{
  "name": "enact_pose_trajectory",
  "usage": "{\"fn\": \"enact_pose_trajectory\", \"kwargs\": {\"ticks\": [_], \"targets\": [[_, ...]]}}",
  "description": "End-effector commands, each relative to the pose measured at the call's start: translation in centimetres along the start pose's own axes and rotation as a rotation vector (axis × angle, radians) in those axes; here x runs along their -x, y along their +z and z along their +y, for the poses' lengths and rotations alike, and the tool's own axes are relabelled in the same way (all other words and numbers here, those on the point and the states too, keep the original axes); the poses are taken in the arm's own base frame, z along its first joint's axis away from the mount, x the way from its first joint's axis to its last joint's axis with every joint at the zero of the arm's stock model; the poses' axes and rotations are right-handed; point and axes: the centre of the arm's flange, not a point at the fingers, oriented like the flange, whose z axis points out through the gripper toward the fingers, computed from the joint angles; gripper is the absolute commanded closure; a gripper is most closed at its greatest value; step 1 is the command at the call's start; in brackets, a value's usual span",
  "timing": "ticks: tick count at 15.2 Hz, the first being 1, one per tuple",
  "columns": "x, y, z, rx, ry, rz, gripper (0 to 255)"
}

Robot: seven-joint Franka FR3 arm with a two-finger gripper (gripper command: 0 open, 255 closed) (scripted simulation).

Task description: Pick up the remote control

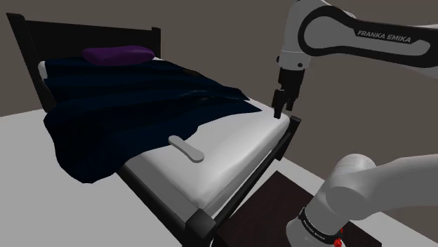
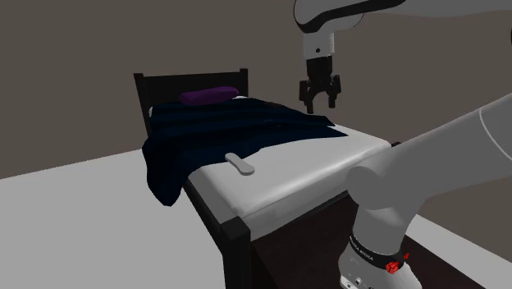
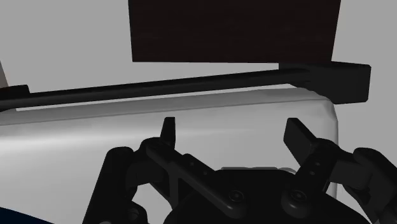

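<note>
Remote control (image 1: 186, 149), pale, slim and probably light and rigid, lies flat on the mattress (image 1: 231, 151), well apart from the claw (image 1: 282, 111), which hangs open and empty over the mattress edge. Pinch it across its narrow width, mid-length.

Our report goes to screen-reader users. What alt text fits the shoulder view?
A pale remote control lies on the bed's bare white mattress beside a navy blanket. The open black gripper hangs above a mattress corner at the view's right, apart from it; a purple pillow lies by the headboard.
</note>
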Motion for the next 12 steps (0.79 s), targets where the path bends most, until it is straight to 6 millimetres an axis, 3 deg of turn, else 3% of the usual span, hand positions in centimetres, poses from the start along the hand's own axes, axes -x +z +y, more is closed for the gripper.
{"fn": "enact_pose_trajectory", "kwargs": {"ticks": [1,12], "targets": [[0.0,0.0,0.0,0.0,0.0,0.0,0],[-10.4,7.2,-5.6,-0.018,-0.028,0.049,0]]}}
